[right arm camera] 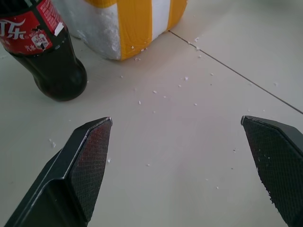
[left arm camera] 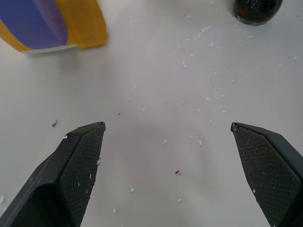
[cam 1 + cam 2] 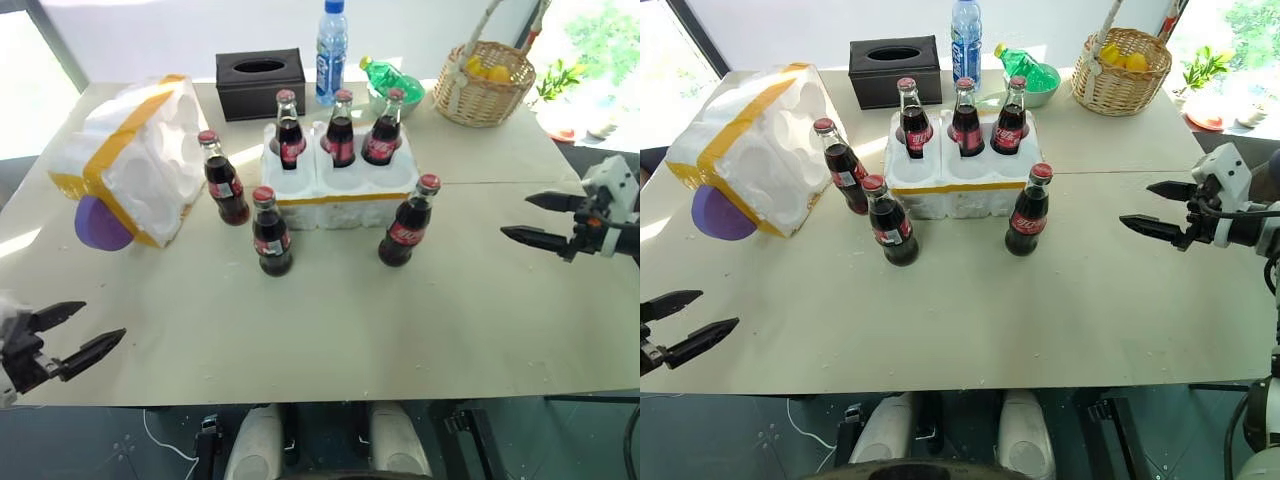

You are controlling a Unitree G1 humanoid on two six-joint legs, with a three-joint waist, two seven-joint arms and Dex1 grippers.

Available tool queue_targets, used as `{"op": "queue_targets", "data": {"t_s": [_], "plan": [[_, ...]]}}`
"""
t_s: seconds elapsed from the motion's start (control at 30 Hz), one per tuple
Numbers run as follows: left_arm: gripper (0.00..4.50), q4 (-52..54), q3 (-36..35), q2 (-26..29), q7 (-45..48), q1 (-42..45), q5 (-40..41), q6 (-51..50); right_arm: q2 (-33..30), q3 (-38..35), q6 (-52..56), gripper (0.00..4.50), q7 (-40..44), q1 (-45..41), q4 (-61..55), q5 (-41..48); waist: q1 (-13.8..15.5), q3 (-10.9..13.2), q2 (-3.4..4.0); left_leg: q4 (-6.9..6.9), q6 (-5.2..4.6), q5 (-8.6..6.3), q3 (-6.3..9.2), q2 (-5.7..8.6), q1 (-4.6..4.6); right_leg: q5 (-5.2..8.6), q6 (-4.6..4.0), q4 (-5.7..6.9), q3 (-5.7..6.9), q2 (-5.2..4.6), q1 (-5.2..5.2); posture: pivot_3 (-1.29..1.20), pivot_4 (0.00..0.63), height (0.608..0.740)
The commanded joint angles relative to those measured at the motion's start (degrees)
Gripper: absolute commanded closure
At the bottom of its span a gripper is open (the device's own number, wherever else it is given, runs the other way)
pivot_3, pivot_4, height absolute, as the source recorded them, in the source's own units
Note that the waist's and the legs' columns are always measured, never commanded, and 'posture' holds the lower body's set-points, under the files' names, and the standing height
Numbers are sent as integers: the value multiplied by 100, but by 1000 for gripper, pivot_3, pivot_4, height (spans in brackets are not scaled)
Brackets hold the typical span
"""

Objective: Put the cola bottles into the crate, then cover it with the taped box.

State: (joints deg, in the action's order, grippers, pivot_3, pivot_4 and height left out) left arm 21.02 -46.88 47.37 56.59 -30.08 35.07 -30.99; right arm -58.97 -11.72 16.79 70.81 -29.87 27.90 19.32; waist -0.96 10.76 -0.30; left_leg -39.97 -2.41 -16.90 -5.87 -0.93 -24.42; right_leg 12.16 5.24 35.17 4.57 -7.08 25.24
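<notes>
The white foam crate (image 3: 345,200) with a yellow tape band stands mid-table, and three cola bottles (image 3: 340,128) sit in its back wells. Three more cola bottles stand on the table: one to the crate's left (image 3: 225,180), one at its front left (image 3: 270,233), one at its front right (image 3: 408,222). The taped box (image 3: 135,160) lies tilted at the left. My left gripper (image 3: 72,333) is open near the table's front left edge. My right gripper (image 3: 532,218) is open at the right, pointing toward the front right bottle (image 1: 45,47).
A black tissue box (image 3: 260,83), a blue-capped water bottle (image 3: 331,40), a green bottle in a bowl (image 3: 392,82) and a wicker basket (image 3: 485,85) line the back. A purple disc (image 3: 100,222) sits under the taped box.
</notes>
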Motion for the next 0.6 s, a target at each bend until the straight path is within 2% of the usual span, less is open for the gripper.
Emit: {"op": "queue_targets", "data": {"t_s": [0.03,0.33,0.53,0.6], "plan": [[47,28,-28,108,24,42,-67,26,-2,-232,-137,0,-49,-62,18,81,0,0,0,0,1,1,0,0,0,0,0,1,0,1,0,0,150,740],[47,13,-22,33,-89,161,-39,-124,10,-217,-328,0,-157,-124,191,50,3,0,0,0,12,8,0,0,0,0,0,1,0,11,-1,0,150,740],[47,250,-3,53,-149,481,196,-245,-49,-217,5,0,119,-162,36,288,15,0,0,0,13,9,0,0,0,0,0,2,0,14,-3,0,150,740],[47,402,94,90,-317,770,345,-390,-131,-281,417,0,196,-321,-223,509,21,0,2,-1,12,9,0,0,1,0,1,3,0,14,-4,0,150,740]]}}
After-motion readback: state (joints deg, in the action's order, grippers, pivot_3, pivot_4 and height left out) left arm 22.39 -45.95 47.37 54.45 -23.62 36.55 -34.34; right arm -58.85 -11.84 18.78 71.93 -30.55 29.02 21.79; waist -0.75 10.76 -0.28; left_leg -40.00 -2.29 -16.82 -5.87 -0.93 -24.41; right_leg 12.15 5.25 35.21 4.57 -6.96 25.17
